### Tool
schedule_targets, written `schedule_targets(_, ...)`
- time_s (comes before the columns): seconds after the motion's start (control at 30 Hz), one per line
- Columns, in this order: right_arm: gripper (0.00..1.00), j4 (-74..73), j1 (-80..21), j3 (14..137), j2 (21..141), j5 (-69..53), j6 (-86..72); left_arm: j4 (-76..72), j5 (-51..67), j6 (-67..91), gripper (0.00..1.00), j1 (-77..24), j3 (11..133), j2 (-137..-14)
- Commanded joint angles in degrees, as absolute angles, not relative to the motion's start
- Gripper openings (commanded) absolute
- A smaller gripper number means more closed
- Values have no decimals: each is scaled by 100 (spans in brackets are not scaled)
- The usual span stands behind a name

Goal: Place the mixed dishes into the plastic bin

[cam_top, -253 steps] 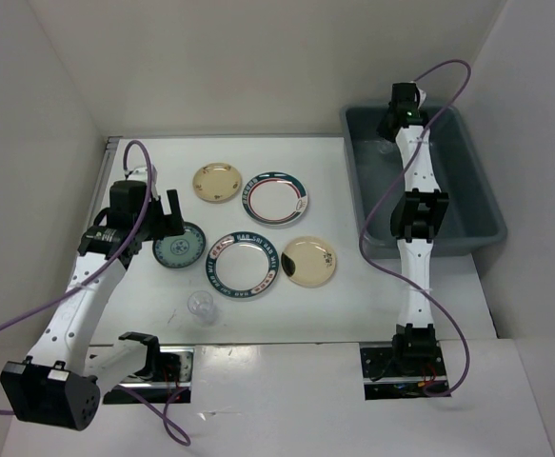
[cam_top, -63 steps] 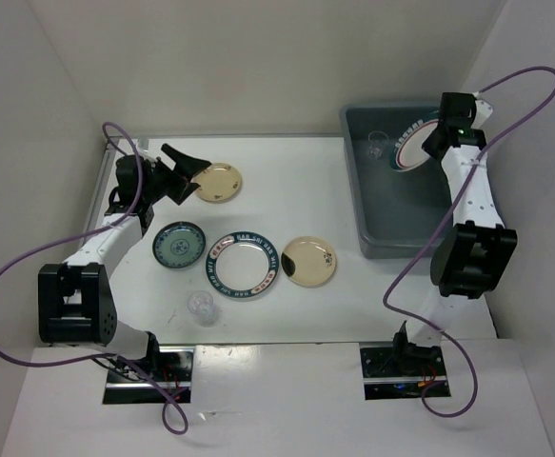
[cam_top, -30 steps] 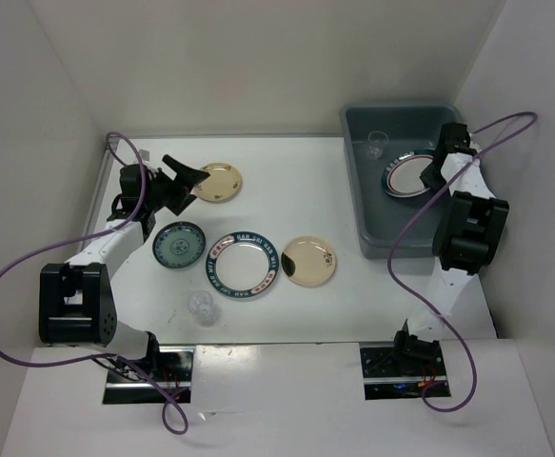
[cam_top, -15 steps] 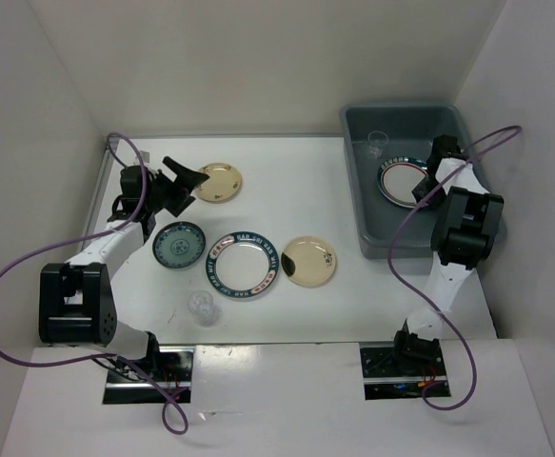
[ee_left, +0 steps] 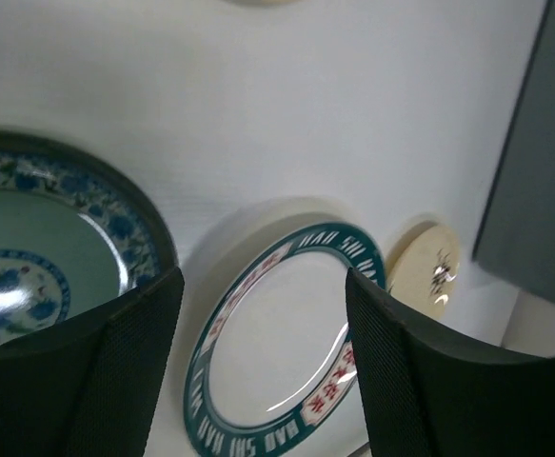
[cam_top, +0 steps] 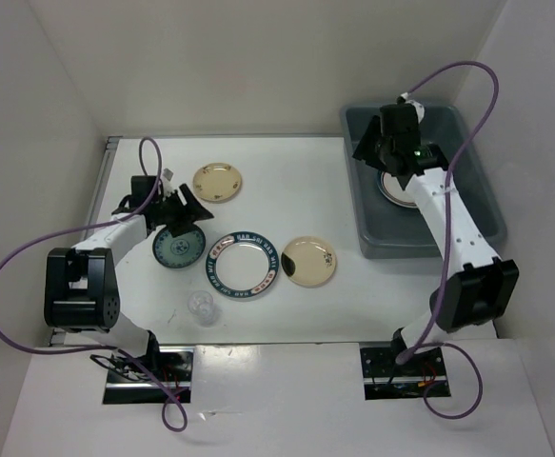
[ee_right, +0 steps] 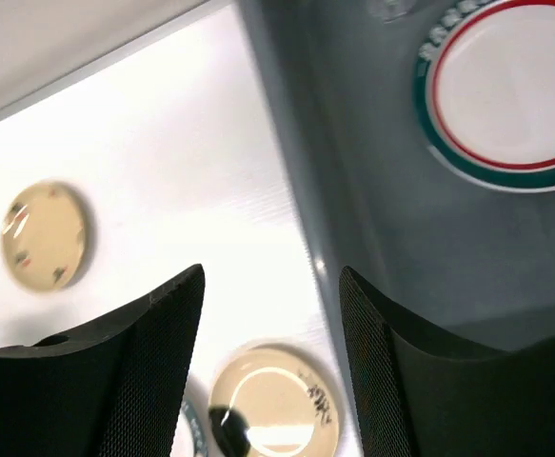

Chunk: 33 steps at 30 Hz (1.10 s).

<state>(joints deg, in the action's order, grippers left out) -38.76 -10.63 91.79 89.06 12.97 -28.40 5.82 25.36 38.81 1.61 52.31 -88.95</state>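
My left gripper (cam_top: 182, 215) is open and empty, low beside the far edge of the small teal patterned plate (cam_top: 179, 249). In the left wrist view the teal plate (ee_left: 39, 257) lies by my left finger, and a white plate with a teal-and-red rim (ee_left: 277, 352) lies beyond the open gripper (ee_left: 263, 286). That white plate (cam_top: 246, 265) sits mid-table. Two cream plates (cam_top: 217, 182) (cam_top: 309, 261) and a clear cup (cam_top: 201, 307) are on the table. My right gripper (cam_top: 376, 152) is open and empty above the left wall of the plastic bin (cam_top: 467, 224). Another white rimmed plate (ee_right: 510, 95) lies in the bin.
White enclosure walls stand close on the left, back and right. The bin's left wall (ee_right: 296, 190) runs right under my right gripper (ee_right: 271, 276). Purple cables loop from both arms. The near cream plate (ee_right: 272, 400) shows below the right fingers.
My right gripper let go of the white rimmed plate in the bin, then rose and swung left over the bin's wall. My left gripper moved nearer, down beside the teal plate.
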Motion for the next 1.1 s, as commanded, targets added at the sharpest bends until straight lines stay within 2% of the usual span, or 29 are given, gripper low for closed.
schedule_targets(0.0, 64, -4034, -1273, 8756, 8483, 1222, -2865, 1300, 2794, 3060, 74, 167, 5308, -8885)
schedule_targets(0.17, 66, -4034, -1485, 8447, 8078, 800, -2804, 1897, 3182, 2391, 71, 115, 5502, -9307)
schedule_targets(0.43, 66, -4087, -1538, 8042, 7752, 861, -2752, 2574, 2962, 2153, 66, -176, 5432, -9027)
schedule_targets(0.63, 66, -4087, -1538, 8042, 7699, 809, -2751, 2523, 2962, 2206, 63, -412, 4914, -8833)
schedule_targets(1.07, 66, -4087, -1696, 8271, 7813, 475, -2698, 2188, 2733, 2522, 56, -1063, 4860, -9193)
